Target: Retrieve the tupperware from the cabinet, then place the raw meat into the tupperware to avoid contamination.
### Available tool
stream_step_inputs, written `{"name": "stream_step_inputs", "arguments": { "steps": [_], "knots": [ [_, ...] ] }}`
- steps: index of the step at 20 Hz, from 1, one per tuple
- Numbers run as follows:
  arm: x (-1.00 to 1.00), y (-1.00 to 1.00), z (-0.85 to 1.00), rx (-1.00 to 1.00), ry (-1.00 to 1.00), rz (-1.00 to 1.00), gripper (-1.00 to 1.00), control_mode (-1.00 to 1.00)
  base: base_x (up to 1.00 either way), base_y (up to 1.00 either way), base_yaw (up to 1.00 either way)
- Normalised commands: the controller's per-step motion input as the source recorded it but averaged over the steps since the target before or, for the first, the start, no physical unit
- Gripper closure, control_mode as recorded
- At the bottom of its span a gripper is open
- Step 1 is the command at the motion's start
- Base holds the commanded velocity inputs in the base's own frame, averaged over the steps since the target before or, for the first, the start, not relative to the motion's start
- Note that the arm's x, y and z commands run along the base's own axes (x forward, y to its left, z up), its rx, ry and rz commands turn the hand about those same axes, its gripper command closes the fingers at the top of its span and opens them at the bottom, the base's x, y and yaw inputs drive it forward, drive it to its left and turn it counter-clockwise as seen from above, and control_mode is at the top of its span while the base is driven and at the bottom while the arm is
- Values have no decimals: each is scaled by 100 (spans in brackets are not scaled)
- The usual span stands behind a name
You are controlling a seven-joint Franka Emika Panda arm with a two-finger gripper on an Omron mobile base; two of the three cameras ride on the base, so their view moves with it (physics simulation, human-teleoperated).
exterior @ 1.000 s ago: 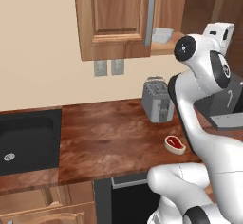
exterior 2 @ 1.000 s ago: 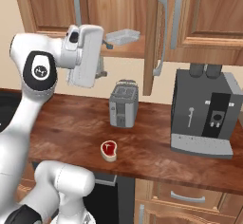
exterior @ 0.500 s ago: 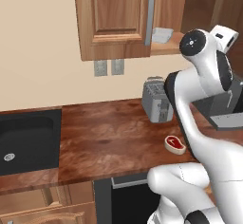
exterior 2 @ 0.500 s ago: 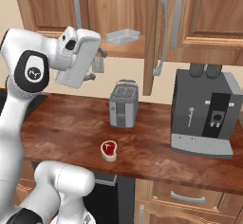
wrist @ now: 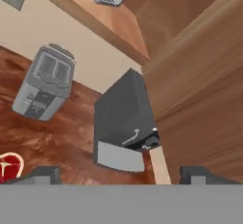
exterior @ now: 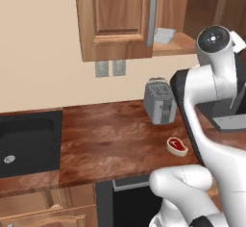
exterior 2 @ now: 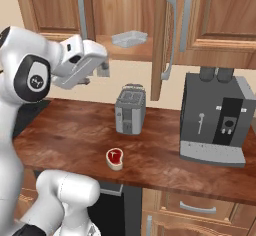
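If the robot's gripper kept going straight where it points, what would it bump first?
Probably the coffee machine: it sits dead ahead between the gripper's fingertips in the hand view, though how far is unclear.

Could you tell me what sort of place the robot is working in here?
A rendered home kitchen, most likely: brown wooden wall cabinets with grey bar handles hang over a dark wood-grain counter that carries a silver-grey slotted toaster, a dark grey coffee machine and a black sink.
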Motion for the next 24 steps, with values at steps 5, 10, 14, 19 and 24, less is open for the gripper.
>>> {"name": "stream_step_inputs", "arguments": {
  "steps": [5, 10, 14, 19, 24],
  "knots": [
    [0, 33, -23, 31, -15, 0, -100, -100, 0, 0, 0],
    [0, 38, -24, 30, -13, 1, -100, -100, 0, 0, 0],
    [-4, 32, -9, 29, -15, 3, -100, -100, 0, 0, 0],
    [-11, 25, 0, 25, -19, 4, -100, -100, 0, 0, 0],
    [-2, 20, 0, 21, -20, 6, -100, -100, 0, 0, 0]
  ]
}}
